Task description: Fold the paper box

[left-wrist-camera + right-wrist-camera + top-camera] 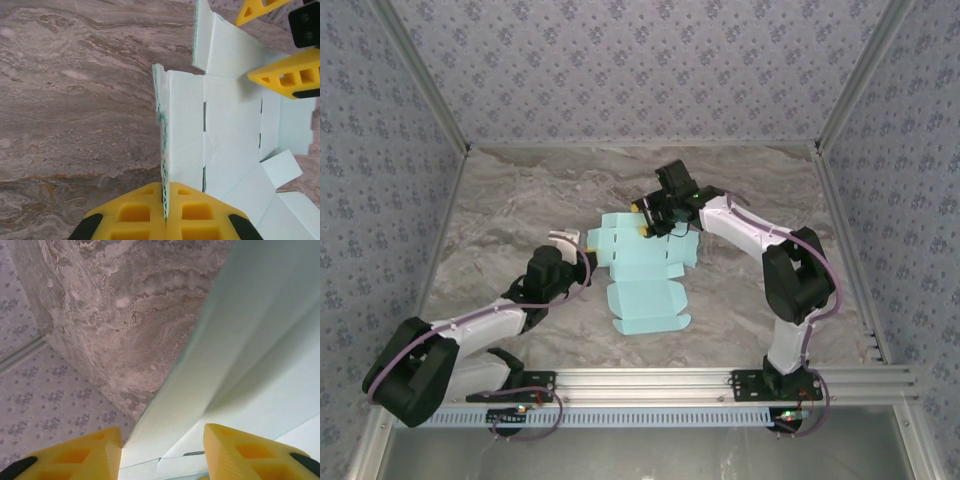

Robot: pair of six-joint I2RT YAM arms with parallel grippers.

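Pinching with my left gripper [165,194], I have its yellow pads clamped together on the outer edge of the paper box [645,290], a pale light-blue die-cut blank of thin card. It lies mostly flat near the middle of the grey marbled worktop [510,200]. The side panel [184,125] that I hold stands raised off the surface, hinged along its scored crease.

My right gripper [162,440] sits at the middle of the far edge of the blank. Its jaws are apart and astride a lifted flap [260,315]. The card runs close against one pad and is well clear of the other.

I judge the step in hand to be raising the left and far walls so that the base is left flat beside them. To do it well, my right gripper should close squarely on the flap, near its free edge rather than at the crease, so the card bends at the score and not across the panel. My left should hold its wall upright and steady, without pulling. A sideways tug would slide the whole blank, because nothing else pins it down. Thin card creases easily, so a light grip and a slow swing suit it best.
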